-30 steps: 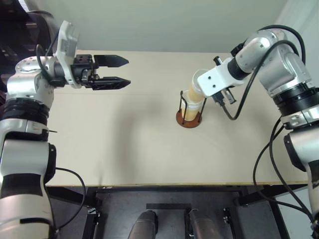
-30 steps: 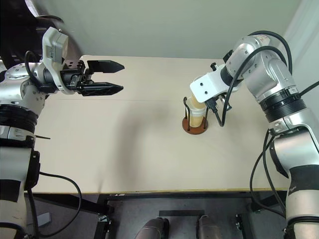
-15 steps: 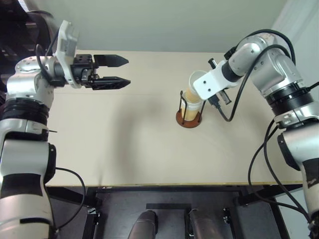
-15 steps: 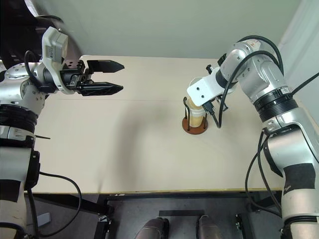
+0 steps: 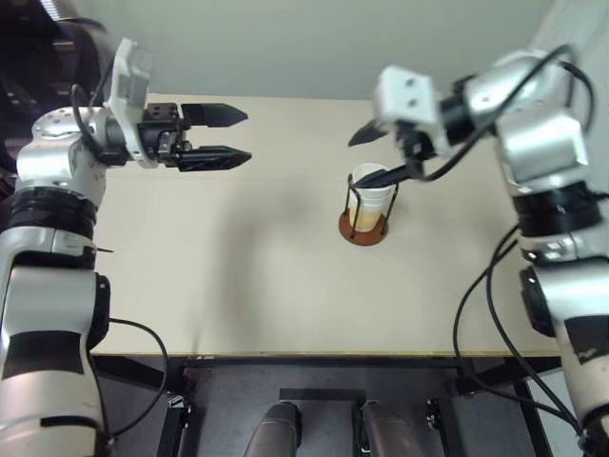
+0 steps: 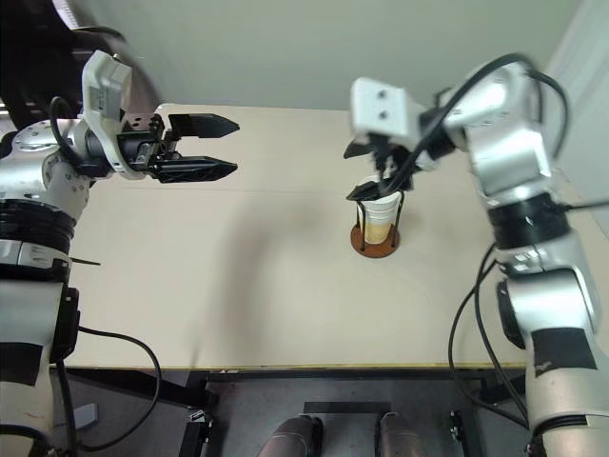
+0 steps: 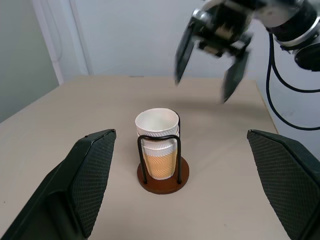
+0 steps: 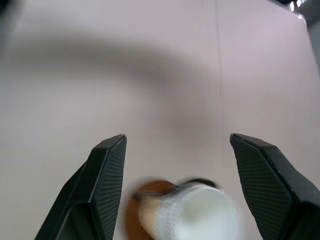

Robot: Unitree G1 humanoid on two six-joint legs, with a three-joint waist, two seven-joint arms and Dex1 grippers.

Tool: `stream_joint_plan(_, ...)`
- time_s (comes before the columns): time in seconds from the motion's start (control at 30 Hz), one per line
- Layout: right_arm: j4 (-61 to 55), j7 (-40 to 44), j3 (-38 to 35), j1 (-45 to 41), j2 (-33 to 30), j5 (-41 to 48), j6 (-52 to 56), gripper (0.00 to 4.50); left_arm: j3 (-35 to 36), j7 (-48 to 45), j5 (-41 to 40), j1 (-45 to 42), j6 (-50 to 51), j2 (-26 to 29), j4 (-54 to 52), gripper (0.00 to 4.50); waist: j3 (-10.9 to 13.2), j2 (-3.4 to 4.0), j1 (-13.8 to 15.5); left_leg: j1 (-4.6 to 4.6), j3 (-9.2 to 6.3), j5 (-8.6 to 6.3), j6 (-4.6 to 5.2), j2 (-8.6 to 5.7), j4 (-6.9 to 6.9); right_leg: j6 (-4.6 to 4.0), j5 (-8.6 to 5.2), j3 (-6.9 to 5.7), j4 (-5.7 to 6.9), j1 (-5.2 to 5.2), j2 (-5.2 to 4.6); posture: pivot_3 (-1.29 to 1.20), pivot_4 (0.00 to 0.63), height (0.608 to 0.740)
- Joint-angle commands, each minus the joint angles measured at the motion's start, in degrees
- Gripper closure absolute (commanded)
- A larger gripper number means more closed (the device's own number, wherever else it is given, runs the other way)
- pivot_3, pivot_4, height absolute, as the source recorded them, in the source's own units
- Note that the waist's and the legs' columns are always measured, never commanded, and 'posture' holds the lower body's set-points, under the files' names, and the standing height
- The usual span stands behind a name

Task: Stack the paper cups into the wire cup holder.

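The paper cups point(image 7: 157, 145) sit nested inside the wire cup holder point(image 7: 161, 165), which stands on the tan table point(image 5: 238, 276). The top cup's white rim rises just above the black wire loops, and a ribbed yellow-tan cup wall shows lower down between the wires, above the reddish-brown disc base. How many cups make up the stack cannot be told for certain, though no loose cup lies anywhere on the table, so the stacking looks done or all but done.

The right gripper point(image 7: 210, 62) hangs just above and slightly behind the stack with its jaws spread wide and nothing between them; the cups lie below the gap between the fingers, apart from them. The left gripper point(image 5: 221, 136) is held level, well apart from the holder, its jaws also spread and empty, with the stack straight ahead of them across open table.

What seems left is little: drawing the right arm clear without brushing the top rim, and perhaps checking that the top cup has seated fully in the stack
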Motion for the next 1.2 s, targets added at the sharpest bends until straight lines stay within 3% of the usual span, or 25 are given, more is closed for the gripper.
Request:
stream_joint_plan(0.03, -8.80, -2.40, -6.72, 4.32, -5.10, 6.12, 13.96, 1.19, 0.61, -1.60, 0.33, 0.79, 0.28, 0.38, -2.07, 0.00, 0.01, 0.02, 0.07, 0.00, -0.01, 0.06, -0.13, -0.02, 0.04, 0.02, -0.01, 0.02, 0.02, 0.02, -0.07, 0.00, 0.150, 0.740)
stream_joint_plan(0.27, -10.75, -9.14, -18.58, 14.70, -12.52, 13.74, 21.86, 1.19, -1.17, -1.60, 0.94, 1.26, 1.05, -1.87, -1.92, 0.00, 0.01, 0.01, 0.08, 0.11, 0.12, 0.00, 0.11, 0.00, 0.09, 0.38, 0.12, 0.12, 0.12, 0.03, -0.02, 0.00, 0.150, 0.740)
stream_joint_plan(0.53, -11.22, -19.39, -24.34, 24.49, -14.38, 15.45, 16.91, 1.19, 0.16, -1.60, 1.19, 2.70, 1.94, -3.35, -1.53, 0.00, 0.02, 0.03, -0.46, 0.48, 0.18, 0.20, 0.34, 0.04, 0.12, 0.74, 0.37, 0.43, 0.12, 0.35, 0.07, 0.00, 0.150, 0.740)
stream_joint_plan(0.83, -14.95, -22.41, -22.69, 28.44, -16.12, 19.14, 15.40, 1.19, 4.73, -1.60, 5.37, -0.45, 1.38, -4.44, 3.72, 0.00, 0.03, 0.04, -0.37, 0.42, 0.21, 0.39, 0.48, -0.05, 0.14, 0.90, 0.55, 0.55, 0.05, 0.36, 0.07, 0.00, 0.150, 0.740)
stream_joint_plan(1.2, -20.67, -25.86, -22.70, 32.92, -17.09, 23.10, 17.18, 1.19, 11.64, -0.01, 12.29, 1.58, 1.59, -6.57, 4.62, 0.00, 0.03, 0.03, 0.02, 0.27, 0.20, 0.36, 0.54, -0.15, 0.12, 1.04, 0.42, 0.53, -0.02, 0.33, 0.00, 0.00, 0.150, 0.740)
